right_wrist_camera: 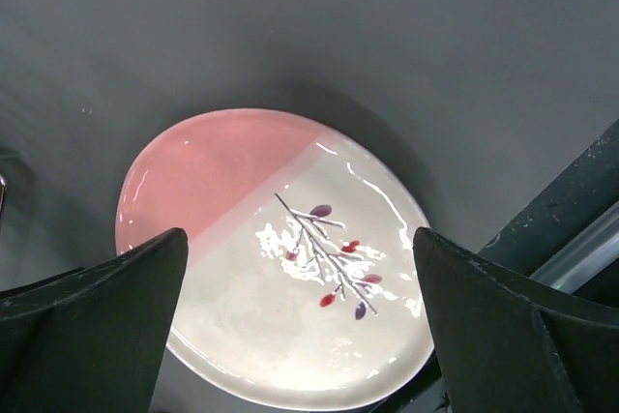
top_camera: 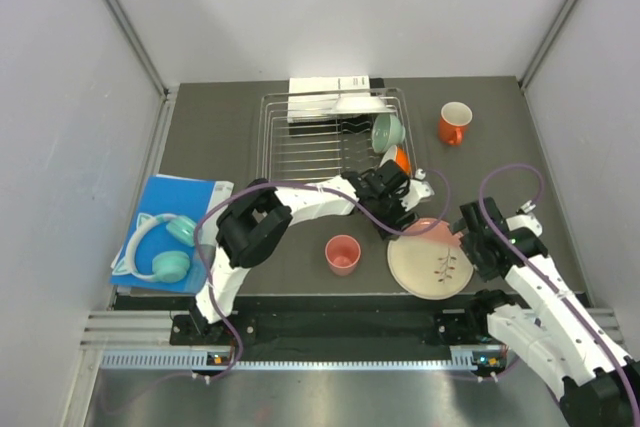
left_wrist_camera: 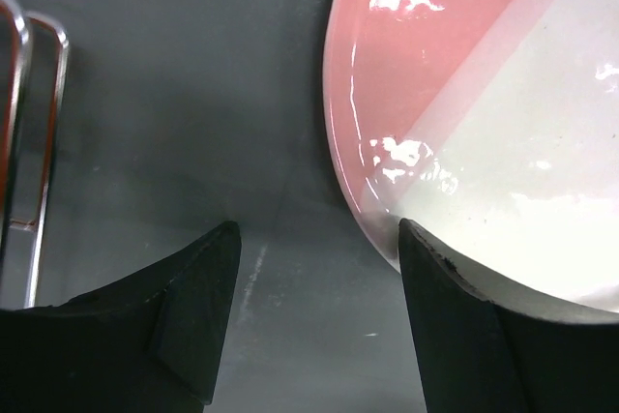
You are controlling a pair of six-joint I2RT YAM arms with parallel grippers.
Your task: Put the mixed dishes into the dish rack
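Observation:
The pale pink plate (top_camera: 431, 259) with a twig print lies flat on the dark table at the front right. My left gripper (top_camera: 402, 215) is open at the plate's far-left rim; in the left wrist view (left_wrist_camera: 317, 229) its right finger sits against the plate's edge (left_wrist_camera: 455, 103). My right gripper (top_camera: 468, 237) is open and empty above the plate's right side; the plate (right_wrist_camera: 280, 268) shows between its fingers. The dish rack (top_camera: 300, 152) holds the white plate (top_camera: 360, 104), the mint-green bowl (top_camera: 388, 131) and the orange bowl (top_camera: 401, 159). The orange mug (top_camera: 455, 124) and the small pink cup (top_camera: 343, 254) stand on the table.
A blue sheet (top_camera: 190, 197) with teal headphones (top_camera: 170, 247) lies at the left. White printed paper (top_camera: 330, 85) lies behind the rack. The rack's wire edge (left_wrist_camera: 29, 142) is at the left of the left wrist view. The table's front edge (right_wrist_camera: 580, 229) runs close to the plate.

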